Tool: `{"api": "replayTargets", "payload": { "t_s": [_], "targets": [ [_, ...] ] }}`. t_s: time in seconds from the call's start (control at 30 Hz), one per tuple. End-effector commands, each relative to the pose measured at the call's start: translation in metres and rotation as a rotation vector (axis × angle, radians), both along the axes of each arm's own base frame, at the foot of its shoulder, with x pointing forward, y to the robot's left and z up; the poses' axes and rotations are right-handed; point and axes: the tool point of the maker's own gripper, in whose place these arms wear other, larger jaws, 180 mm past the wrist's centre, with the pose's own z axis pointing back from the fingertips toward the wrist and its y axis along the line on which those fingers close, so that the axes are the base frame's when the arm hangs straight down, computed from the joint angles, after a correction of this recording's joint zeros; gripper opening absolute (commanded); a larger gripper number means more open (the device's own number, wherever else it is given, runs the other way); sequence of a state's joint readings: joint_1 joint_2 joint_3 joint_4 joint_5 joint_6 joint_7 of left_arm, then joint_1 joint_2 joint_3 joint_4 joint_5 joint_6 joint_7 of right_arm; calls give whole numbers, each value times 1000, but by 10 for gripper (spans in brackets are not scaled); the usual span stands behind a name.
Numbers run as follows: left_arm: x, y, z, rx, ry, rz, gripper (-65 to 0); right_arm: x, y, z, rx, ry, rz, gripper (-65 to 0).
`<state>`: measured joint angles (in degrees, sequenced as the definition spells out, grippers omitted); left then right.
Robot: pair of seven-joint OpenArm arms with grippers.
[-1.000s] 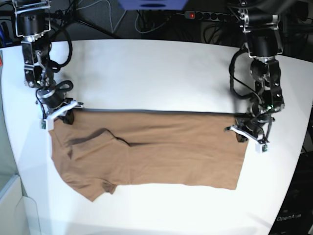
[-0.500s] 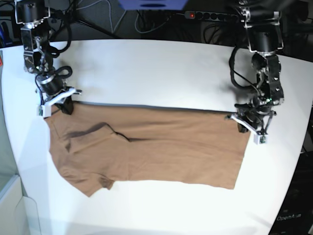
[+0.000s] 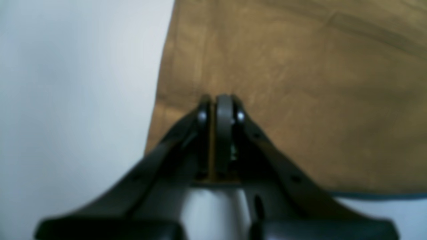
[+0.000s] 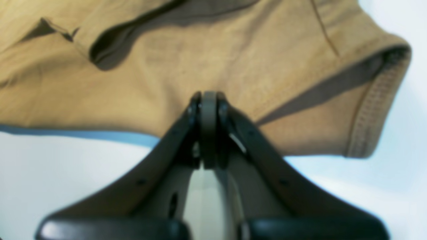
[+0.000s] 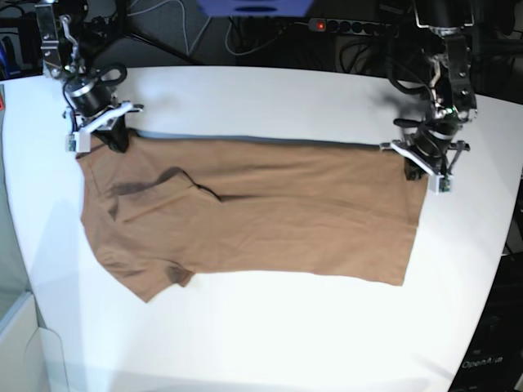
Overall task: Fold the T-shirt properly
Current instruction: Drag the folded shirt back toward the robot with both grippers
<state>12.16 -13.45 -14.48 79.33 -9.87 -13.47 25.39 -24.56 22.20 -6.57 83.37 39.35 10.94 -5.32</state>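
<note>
T-shirt: one tan-brown T-shirt (image 5: 253, 212) lies spread across the middle of the tabletop (image 5: 270, 98), long edges running from 9 to 3 o'clock in the base view.
Far edge: the 12 o'clock edge is pulled into a nearly straight line between my two claws.
Near edge: the 6 o'clock edge is loose; a sleeve bulges out toward 7 o'clock.
Folds: one raised ridge with a dark shadow sits in the 9 o'clock half of the cloth.
My left claw: my left claw (image 5: 421, 159) is at 3 o'clock in the base view; its wrist view shows the left claw (image 3: 220, 100) pressed together, pinching the cloth just beside the straight side edge of the T-shirt (image 3: 300, 83).
My right claw: my right claw (image 5: 110, 135) is at 10 o'clock; its wrist view shows the right claw (image 4: 208, 96) pressed together, pinching the T-shirt (image 4: 166, 66) near the ribbed collar opening.
Open room: bare white tabletop at 12 o'clock beyond the far edge, and a broad bare band at 6 o'clock.
Tabletop edges: the rim curves close past my left claw at 3 o'clock and past the sleeve at 9 o'clock.
Count: one T-shirt, two claws, two arms.
</note>
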Motion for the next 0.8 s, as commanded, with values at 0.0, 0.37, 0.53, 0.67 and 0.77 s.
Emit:
{"api": "replayTargets", "payload": {
  "t_s": [0.0, 0.37, 0.53, 0.67, 0.77],
  "targets": [
    [-67, 0, -43, 32, 308, -22, -618, -15, 0, -7, -20, 54, 23, -649],
    [-119, -2, -35, 70, 366, -61, -618, -79, -4, -10, -20, 60, -5, -649],
    [-131, -3, -36, 72, 384, -66, -618, -96, -8, -8, -25, 50, -10, -649],
    [-130, -2, -35, 69, 378, -63, -618, -95, -11, -6, -34, 41, -9, -649],
    [-126, 9, -29, 80, 360, -29, -618, -93, -13, -5, -38, 36, -6, -649]
  ]
}}
